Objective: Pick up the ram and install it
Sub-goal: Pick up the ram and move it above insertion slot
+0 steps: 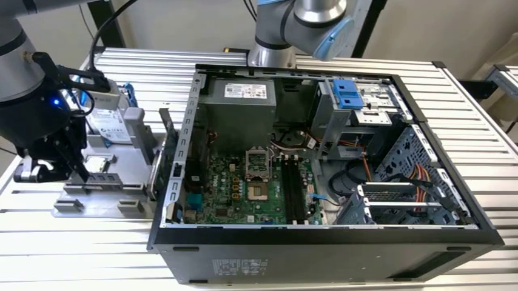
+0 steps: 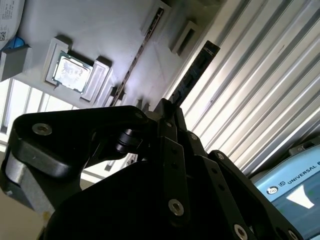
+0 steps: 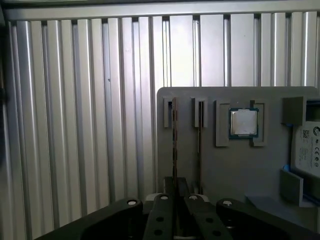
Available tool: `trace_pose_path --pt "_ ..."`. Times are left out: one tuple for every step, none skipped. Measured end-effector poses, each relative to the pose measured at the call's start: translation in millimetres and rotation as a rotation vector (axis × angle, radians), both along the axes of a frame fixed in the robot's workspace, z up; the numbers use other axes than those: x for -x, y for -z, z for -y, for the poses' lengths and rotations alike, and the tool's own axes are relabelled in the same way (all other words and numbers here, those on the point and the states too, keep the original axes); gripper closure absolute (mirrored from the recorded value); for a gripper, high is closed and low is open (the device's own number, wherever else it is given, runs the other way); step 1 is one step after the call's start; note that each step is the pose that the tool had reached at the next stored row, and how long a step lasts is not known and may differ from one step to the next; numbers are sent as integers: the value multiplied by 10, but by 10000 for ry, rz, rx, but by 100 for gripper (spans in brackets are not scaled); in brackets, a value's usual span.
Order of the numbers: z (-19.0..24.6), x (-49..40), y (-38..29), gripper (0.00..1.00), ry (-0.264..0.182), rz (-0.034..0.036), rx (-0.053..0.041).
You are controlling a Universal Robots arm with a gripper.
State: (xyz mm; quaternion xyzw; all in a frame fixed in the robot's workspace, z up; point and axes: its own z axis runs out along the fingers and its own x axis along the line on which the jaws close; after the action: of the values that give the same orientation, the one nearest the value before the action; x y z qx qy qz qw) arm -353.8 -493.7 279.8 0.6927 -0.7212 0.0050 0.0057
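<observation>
The ribbed metal counter [image 1: 486, 121] carries everything here. Largest on it is the open computer case [image 1: 324, 248], lying on its side so that its motherboard [image 1: 235, 188] faces up and the long dark memory slots [image 1: 293, 188] can be reached from above. Just beside it, toward the exterior view's left, sits a grey parts tray [image 3: 225, 170]. Its raised blocks keep each part in a known place: a hard drive [image 1: 109, 124], a square silver chip [image 3: 243, 122], and one thin stick stood on edge in one of two parallel grooves. I'd guess it stands that way so fingers can close on its broad faces. The hand [image 3: 174, 187] is over the tray with its fingers drawn in against both flat sides of the ram [image 3: 174, 140], which runs straight out from between them. The ram has cleared its groove. The other stick [image 3: 200, 135] stands just beside it, untouched.
</observation>
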Motion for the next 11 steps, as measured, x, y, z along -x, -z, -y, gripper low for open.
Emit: trace_pose_path --pt "0 0 -7 100 0 -1 0" --pt "0 0 -15 100 0 0 0" --pt "0 0 -21 100 0 0 0" --pt "0 0 -28 100 0 0 0" --pt "0 0 -36 100 0 -1 1" --pt "0 0 -42 100 0 0 0" --pt "0 0 -49 100 0 1 0" --pt "0 0 -56 100 0 1 0" --pt "0 0 -63 100 0 2 0" --pt "0 0 -71 100 0 1 0" --pt "0 0 -79 100 0 0 1"
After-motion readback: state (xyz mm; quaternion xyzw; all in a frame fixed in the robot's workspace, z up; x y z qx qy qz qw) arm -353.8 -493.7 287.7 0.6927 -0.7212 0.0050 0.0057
